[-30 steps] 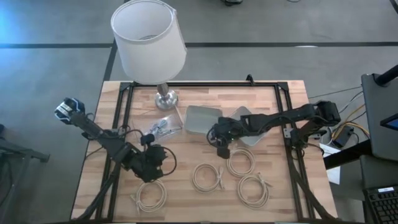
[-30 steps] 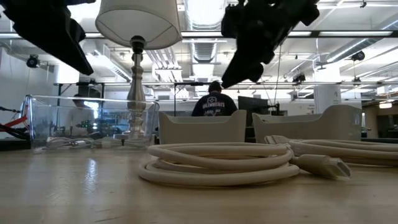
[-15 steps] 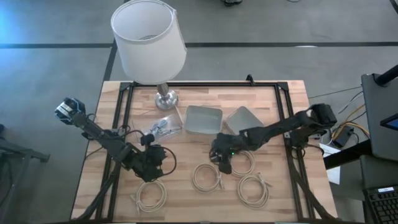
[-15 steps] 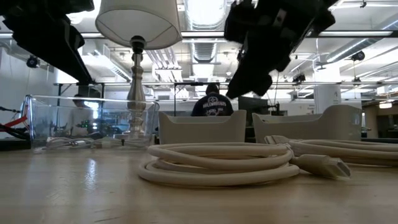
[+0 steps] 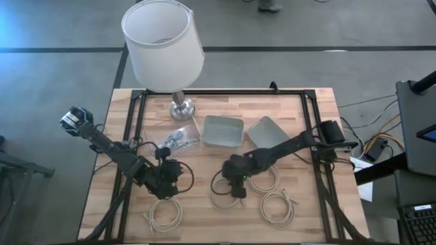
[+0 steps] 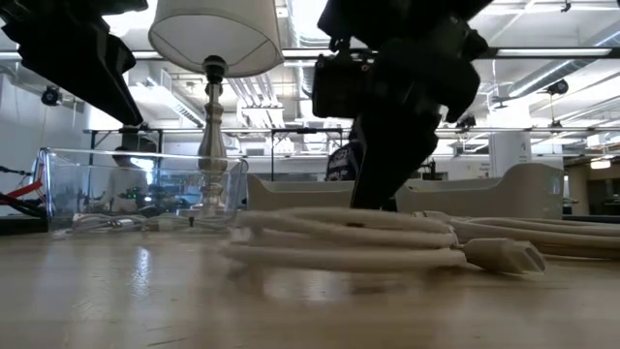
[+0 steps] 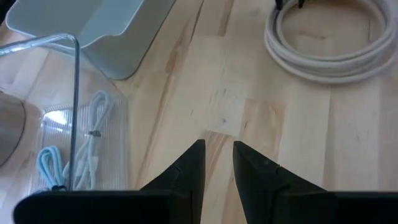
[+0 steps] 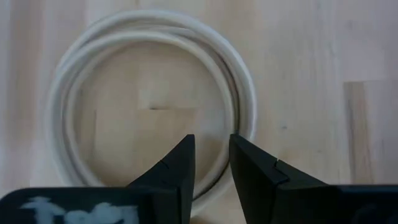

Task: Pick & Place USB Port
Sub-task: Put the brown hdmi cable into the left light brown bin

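Several white coiled USB cables lie flat on the wooden table: one [image 5: 165, 215] near the left arm, one [image 5: 222, 195] mid-table, two more [image 5: 264, 178] [image 5: 278, 207] to its right. My right gripper [image 5: 236, 187] [image 8: 212, 146] is down on the mid-table coil [image 8: 149, 106] [image 6: 339, 237], its fingers nearly together over the coil's right side. My left gripper [image 5: 167, 181] [image 7: 219, 146] hovers over bare wood, holding nothing, with only a narrow slit between its fingers. Two grey trays [image 5: 223, 131] [image 5: 267, 131] stand farther back. My right gripper is at the mid-table coil's right-hand arc [image 8: 219, 179], not yet gripping it, coming from above and pointing down. One finger [image 8: 180, 163] stands inside the ring and the other [image 8: 249, 167] on its outer strands. The coil still lies on the table, and its strands look disturbed in the low view.
A clear plastic box [image 5: 178, 139] holding small cables sits left of the trays. A lamp with a white shade [image 5: 162, 41] stands on its metal foot [image 5: 182, 107] at the far edge. Black frame rails [image 5: 133, 136] [image 5: 317, 163] run along both sides.
My right gripper has travelled from beside the trays toward the near edge and slightly left, then dropped onto the mid-table coil. In the low view that coil's strands have shifted and blurred. The left arm has kept still.
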Tool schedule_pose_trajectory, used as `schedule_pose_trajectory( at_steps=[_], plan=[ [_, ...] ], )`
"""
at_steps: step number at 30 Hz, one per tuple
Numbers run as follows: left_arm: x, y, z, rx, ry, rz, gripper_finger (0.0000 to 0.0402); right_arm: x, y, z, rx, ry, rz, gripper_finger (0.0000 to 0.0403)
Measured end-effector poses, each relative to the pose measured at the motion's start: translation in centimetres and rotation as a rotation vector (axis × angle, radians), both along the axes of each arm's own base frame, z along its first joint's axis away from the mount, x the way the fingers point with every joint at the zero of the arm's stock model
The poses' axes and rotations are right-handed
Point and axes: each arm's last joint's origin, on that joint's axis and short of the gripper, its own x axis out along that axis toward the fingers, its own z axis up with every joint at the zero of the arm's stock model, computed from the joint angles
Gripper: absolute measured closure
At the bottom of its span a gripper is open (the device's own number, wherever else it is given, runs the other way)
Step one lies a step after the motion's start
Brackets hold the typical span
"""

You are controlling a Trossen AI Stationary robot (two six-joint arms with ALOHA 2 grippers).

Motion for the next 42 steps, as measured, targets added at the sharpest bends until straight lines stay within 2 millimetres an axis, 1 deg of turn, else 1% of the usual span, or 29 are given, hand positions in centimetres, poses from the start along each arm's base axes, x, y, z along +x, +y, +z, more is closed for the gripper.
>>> schedule_pose_trajectory(
  at_steps=[7, 11, 14, 19, 23, 25, 30, 36, 42],
  plan=[
    [-0.1, 0.1, -0.2, 0.006, 0.006, -0.003, 0.0316, 1.7, 0.7, -0.9, -0.003, 0.023, 0.006, 0.0303],
    [-0.1, 0.1, -0.2, 0.007, 0.007, -0.003, 0.0316, 2.4, 1.3, -0.7, 0.002, 0.032, 0.018, 0.0301],
    [-0.1, 0.1, -0.2, 0.017, 0.011, -0.015, 0.0316, 2.5, 1.9, 0.1, -0.009, 0.051, 0.044, 0.0303],
    [-0.1, 0.1, -0.2, 0.023, 0.013, -0.021, 0.0316, 2.2, 2.6, 2.4, -0.066, 0.037, 0.074, 0.0309],
    [-0.1, 0.1, -0.2, 0.023, 0.013, -0.020, 0.0316, 2.2, 2.5, 2.8, -0.108, 0.022, 0.067, 0.0309],
    [-0.1, 0.1, -0.2, 0.023, 0.012, -0.020, 0.0316, 2.2, 2.2, 2.7, -0.109, 0.027, 0.057, 0.0309],
    [-0.1, 0.1, -0.2, 0.022, 0.011, -0.020, 0.0316, 1.8, 1.6, 1.1, -0.119, 0.084, 0.040, 0.0310],
    [-0.1, 0.1, -0.2, 0.021, 0.011, -0.019, 0.0316, 1.5, 1.6, 0.6, -0.098, 0.102, -0.014, 0.0310],
    [-0.1, 0.1, -0.2, 0.019, 0.009, -0.017, 0.0316, 1.0, 1.4, -0.4, -0.088, 0.108, -0.080, 0.0310]
  ],
)
